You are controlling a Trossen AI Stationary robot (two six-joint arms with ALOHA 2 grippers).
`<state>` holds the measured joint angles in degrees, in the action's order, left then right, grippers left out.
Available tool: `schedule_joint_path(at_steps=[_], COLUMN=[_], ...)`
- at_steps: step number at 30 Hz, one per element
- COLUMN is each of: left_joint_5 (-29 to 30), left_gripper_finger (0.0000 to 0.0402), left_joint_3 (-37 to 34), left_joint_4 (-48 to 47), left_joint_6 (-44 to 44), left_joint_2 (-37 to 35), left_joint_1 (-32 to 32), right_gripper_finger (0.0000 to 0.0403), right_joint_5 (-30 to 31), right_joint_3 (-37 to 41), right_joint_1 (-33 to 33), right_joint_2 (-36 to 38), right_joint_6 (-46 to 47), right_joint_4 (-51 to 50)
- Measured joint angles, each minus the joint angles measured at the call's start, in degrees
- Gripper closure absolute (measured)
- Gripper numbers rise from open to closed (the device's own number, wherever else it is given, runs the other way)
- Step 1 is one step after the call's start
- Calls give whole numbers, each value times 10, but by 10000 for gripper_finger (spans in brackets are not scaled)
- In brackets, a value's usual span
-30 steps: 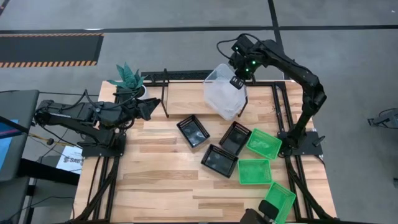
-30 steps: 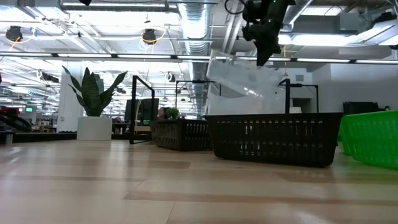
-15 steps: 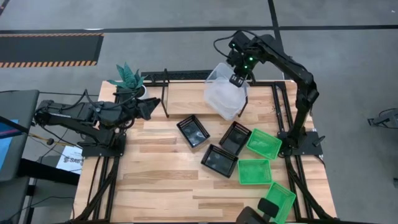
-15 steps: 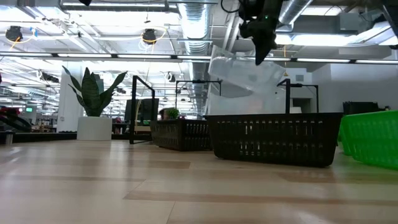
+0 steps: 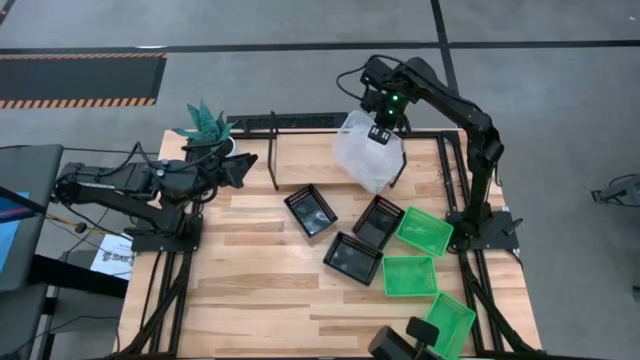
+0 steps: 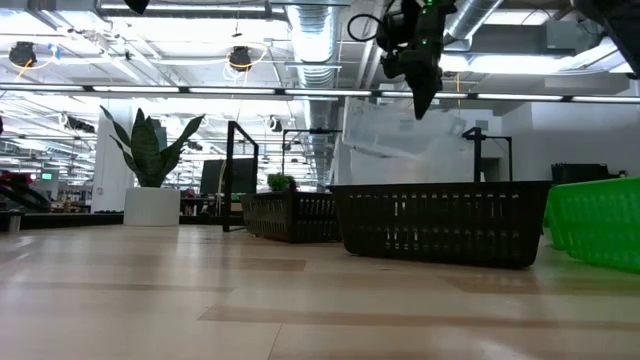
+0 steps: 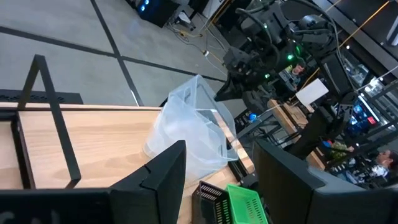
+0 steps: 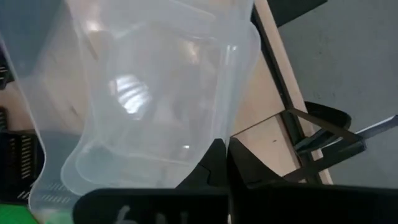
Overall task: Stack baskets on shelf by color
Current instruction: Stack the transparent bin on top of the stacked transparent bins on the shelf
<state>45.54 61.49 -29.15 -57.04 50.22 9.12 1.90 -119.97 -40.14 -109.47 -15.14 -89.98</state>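
My right gripper [image 5: 381, 131] hangs over the shelf [image 5: 300, 160] at the table's far edge, shut on a clear basket, with another clear basket on the shelf beneath it. The held basket shows tilted in the low view [image 6: 405, 135]; whether its lower end touches the shelf board I cannot tell. Three black baskets [image 5: 311, 210] [image 5: 379, 221] [image 5: 352, 258] and three green baskets [image 5: 424, 231] [image 5: 409, 275] [image 5: 450, 322] lie flat on the table. My left gripper [image 5: 250, 167] waits open by the shelf's left hoop [image 5: 273, 150], holding nothing. My right gripper pinches the held clear basket's wall at its upper rim [image 8: 231, 124] between its two fingers [image 8: 214, 158], near a corner. The fingers point down from above. The held basket hangs tilted below them [image 6: 400, 140], open side toward the table's right.
A plant in a white pot [image 5: 205, 130] stands at the far left corner, beside my left arm. The shelf's black hoops [image 6: 236, 175] [image 6: 478, 155] rise at both its ends. Bare tabletop [image 5: 250, 280] lies at the near left.
My right gripper has tipped more steeply downward and sunk a little over the shelf, and the held clear basket has swung with it, standing squarer now. The shelf's hoops have shifted slightly toward the table's right.
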Motion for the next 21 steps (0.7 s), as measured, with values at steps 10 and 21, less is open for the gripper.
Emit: schedule_joint_path(at_steps=[10, 21], left_joint_5=[-17, -18], left_gripper_finger=[228, 228], left_joint_3=[0, 0], left_joint_4=[-12, -15], left_joint_6=[0, -6], left_joint_2=[0, 0], left_joint_1=[-23, -46], right_gripper_finger=[401, 401], right_joint_5=[-7, -19], right_joint_3=[0, 1], right_joint_1=[-3, -20], right_joint_2=[-22, -24], right_joint_6=[-2, 0], right_joint_4=[76, 212])
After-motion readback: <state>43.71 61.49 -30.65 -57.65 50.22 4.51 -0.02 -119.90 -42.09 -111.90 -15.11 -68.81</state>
